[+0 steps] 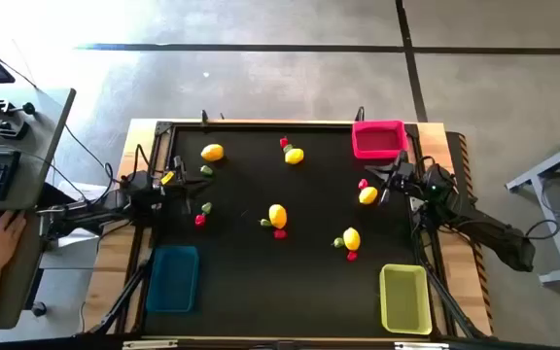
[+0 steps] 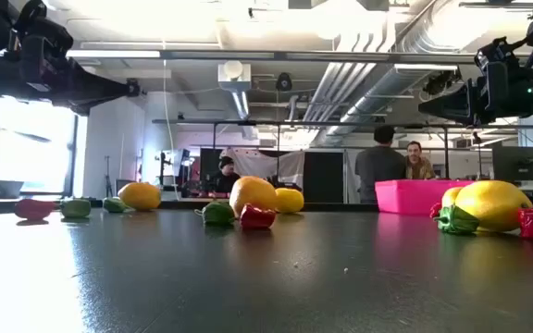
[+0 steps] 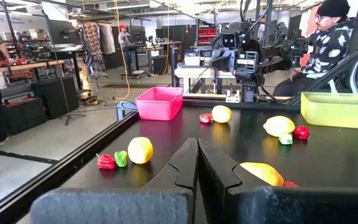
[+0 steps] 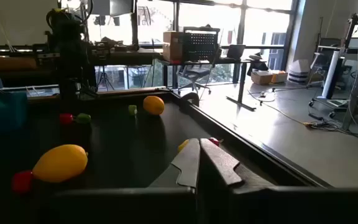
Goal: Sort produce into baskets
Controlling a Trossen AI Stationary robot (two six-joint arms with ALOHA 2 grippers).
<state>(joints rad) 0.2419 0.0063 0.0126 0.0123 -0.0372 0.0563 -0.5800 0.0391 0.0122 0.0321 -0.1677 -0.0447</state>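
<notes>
Looking straight down, the left gripper (image 1: 168, 181) waits closed and empty at the left edge of the table (image 1: 241, 262), and the right gripper (image 1: 389, 185) sits closed and empty at the right edge. A lemon (image 1: 368, 195) lies just inward of the right claw, nearer than any other piece, with the pink basket (image 1: 378, 139) just beyond it; the blue basket (image 1: 173, 278) and yellow-green basket (image 1: 403, 297) stand at the near corners.

At table height, lemons, red and green pieces lie scattered, none lifted.

From the left wrist, its fingers (image 3: 185, 168) meet, with a lemon (image 3: 140, 150) ahead to one side.

From the right wrist, fingers (image 4: 219, 163) pressed together; that close lemon (image 4: 184, 145) peeks just past them, so I judge this arm best placed.
</notes>
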